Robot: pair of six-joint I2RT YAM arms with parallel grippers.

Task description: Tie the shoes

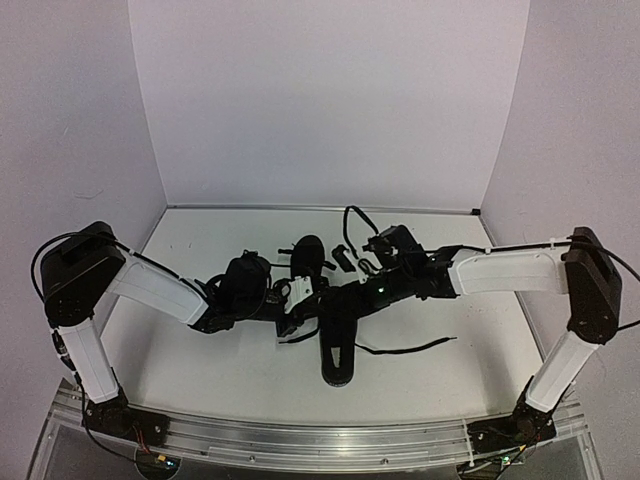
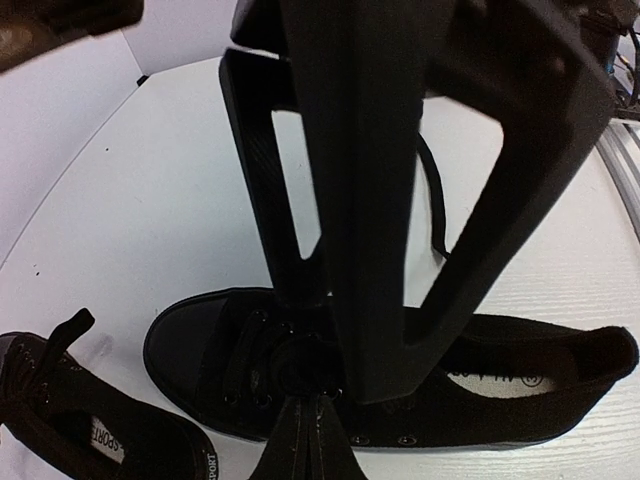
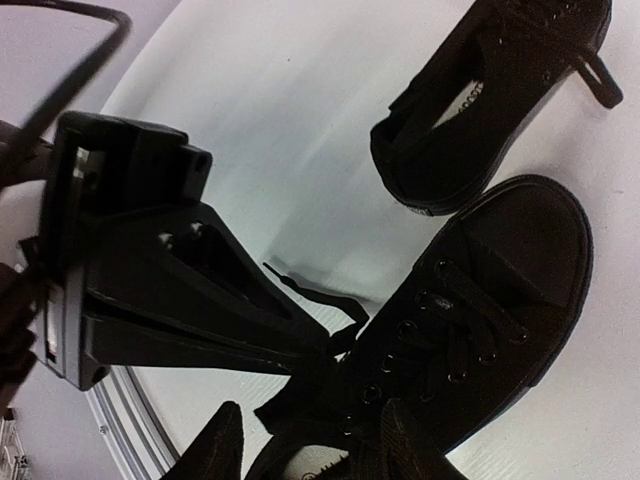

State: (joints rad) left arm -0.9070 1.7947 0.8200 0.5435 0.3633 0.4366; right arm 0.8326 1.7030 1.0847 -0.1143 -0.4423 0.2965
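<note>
Over one shoe (image 1: 337, 355), both arms (image 1: 155, 285) converge low.

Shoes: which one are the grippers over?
The near shoe, lower in top view: left gripper and right gripper meet at its laces. The far shoe lies beyond them.

Item one, my left arm (image 1: 150, 285): upper link upright, forearm sloping inward and down toward the middle.
Item two, my left gripper (image 2: 308, 425): jaws pressed together, tips pointing down.
Item three, my right arm (image 1: 505, 268): elbow high on the outer side, forearm almost level, reaching inward.
Item four, my right gripper (image 3: 312, 445): fingers parted with a clear gap, close beside the left one's tips.
</note>
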